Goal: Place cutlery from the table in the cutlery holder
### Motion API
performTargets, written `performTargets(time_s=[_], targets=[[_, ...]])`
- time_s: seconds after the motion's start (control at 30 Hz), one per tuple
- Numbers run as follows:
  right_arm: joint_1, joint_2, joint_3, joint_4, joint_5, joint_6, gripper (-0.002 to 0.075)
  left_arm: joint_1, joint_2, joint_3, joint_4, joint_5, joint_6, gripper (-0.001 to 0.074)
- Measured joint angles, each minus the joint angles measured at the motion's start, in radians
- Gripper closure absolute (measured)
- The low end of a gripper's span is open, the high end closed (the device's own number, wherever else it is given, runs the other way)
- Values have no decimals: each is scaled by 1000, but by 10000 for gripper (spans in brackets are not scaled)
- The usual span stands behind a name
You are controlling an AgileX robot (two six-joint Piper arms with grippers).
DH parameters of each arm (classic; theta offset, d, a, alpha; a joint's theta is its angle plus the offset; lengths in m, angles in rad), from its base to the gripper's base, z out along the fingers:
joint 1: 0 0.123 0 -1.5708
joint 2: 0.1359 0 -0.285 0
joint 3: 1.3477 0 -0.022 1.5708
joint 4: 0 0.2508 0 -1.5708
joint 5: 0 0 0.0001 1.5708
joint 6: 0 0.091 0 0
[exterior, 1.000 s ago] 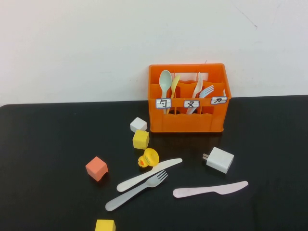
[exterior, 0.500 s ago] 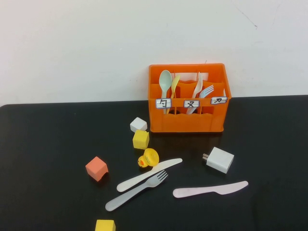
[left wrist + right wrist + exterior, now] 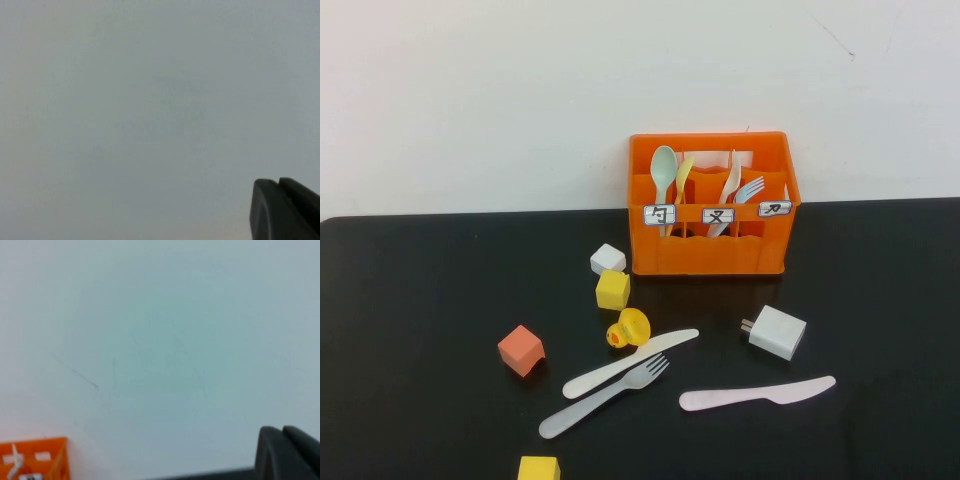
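The orange cutlery holder stands at the back of the black table, with spoons in its left compartment and forks in the middle one. Its corner also shows in the right wrist view. A white knife, a grey fork and a pink knife lie on the table in front of it. Neither arm shows in the high view. My left gripper faces the blank wall with its tips together. My right gripper also faces the wall, tips together, empty.
A white cube, a yellow cube, a yellow duck touching the white knife, an orange-red cube, another yellow cube at the front edge and a white charger lie around the cutlery.
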Motion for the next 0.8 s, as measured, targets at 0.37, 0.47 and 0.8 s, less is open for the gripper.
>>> performTargets(time_s=[0.37, 0.47, 0.8], targets=[[69, 274, -124, 289, 200, -392, 728, 0, 235, -32, 0, 9, -46, 736], [80, 375, -124, 466, 244, -573, 728, 0, 300, -36, -2, 77, -48, 736], [83, 715, -161, 1020, 427, -1241, 728, 0, 560, -72, -278, 397, 158, 736]])
